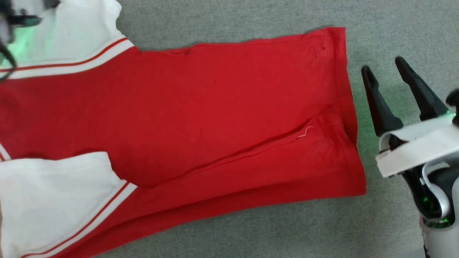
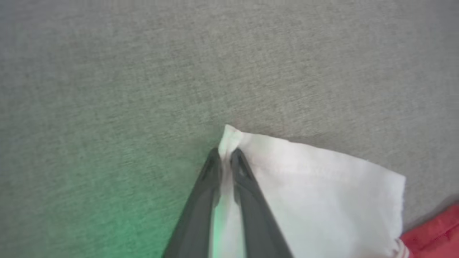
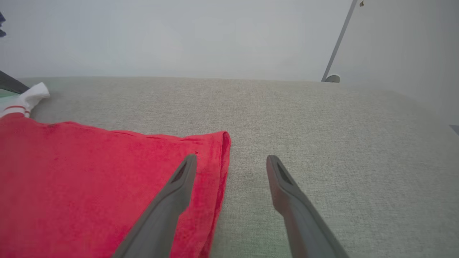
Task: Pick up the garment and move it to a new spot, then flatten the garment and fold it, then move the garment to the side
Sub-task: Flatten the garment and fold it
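Nearest, the right gripper [image 1: 383, 64] is held spread and empty, just right of the hem [image 1: 349, 107]. The garment [image 1: 215, 107] is laid plain red face up on the grey surface [image 1: 251, 229], in no container. The near sleeve [image 1: 53, 193] lies partly over the body, and a long crease is noted along the near side. Farthest, the far sleeve [image 2: 315, 186] is pinched at its corner by the clamped left gripper [image 2: 226, 152]. Moving is judged done and flattening too; folding is under way and set-aside is left

The garment [image 1: 215, 107] is red with white, red-striped sleeves, lying on grey woven fabric [image 1: 251, 229].
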### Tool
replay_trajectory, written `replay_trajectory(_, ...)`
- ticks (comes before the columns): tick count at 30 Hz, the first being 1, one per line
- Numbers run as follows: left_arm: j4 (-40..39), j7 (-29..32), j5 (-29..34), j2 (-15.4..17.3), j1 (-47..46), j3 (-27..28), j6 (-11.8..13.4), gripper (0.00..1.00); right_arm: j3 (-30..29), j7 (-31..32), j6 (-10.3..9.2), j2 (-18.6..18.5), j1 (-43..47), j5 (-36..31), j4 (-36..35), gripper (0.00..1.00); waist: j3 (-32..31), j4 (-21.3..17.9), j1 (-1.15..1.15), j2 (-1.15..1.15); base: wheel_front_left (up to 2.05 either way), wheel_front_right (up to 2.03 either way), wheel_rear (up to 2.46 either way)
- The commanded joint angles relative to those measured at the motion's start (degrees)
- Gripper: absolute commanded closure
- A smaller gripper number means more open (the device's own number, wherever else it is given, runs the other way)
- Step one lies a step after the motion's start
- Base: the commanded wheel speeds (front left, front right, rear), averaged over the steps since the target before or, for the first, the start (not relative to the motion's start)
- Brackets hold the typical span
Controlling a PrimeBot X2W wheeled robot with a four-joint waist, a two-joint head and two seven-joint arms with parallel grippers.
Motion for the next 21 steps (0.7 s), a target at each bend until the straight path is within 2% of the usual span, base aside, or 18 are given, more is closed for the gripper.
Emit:
replay_trajectory(1,0.2,0.1,-0.1,-1.7,3.6,-1.1,-0.7,1.00,0.6,2.3,-0.05,-0.1,-1.5,1.3,-0.6,0.00,-0.1,0.0,0.00,0.00,0.00,0.00,0.00)
replay_trajectory(3,0.3,-0.2,0.3,-1.6,3.6,-1.3,-1.1,1.00,0.6,4.4,-0.05,-0.2,-2.1,1.9,-0.7,0.00,-0.2,0.1,0.00,0.00,0.00,0.00,0.00)
replay_trajectory(9,0.9,-1.5,0.0,-2.9,3.6,-1.0,-2.0,1.00,0.4,18.9,-0.05,-1.2,-9.5,3.0,1.3,0.00,-0.5,1.2,0.00,0.00,0.00,0.00,0.00)
replay_trajectory(14,1.4,-2.6,-0.2,-4.2,3.5,-0.7,-3.0,1.00,1.0,29.4,-0.05,-1.8,-16.7,2.1,7.3,0.00,-0.5,2.5,0.00,0.00,0.00,0.00,0.00)
replay_trajectory(21,2.6,-3.8,0.1,-5.2,3.2,-0.8,-4.1,1.00,2.4,39.8,-0.05,-1.6,-22.9,4.5,16.9,0.00,-0.7,3.9,0.00,0.00,0.00,0.00,0.00)
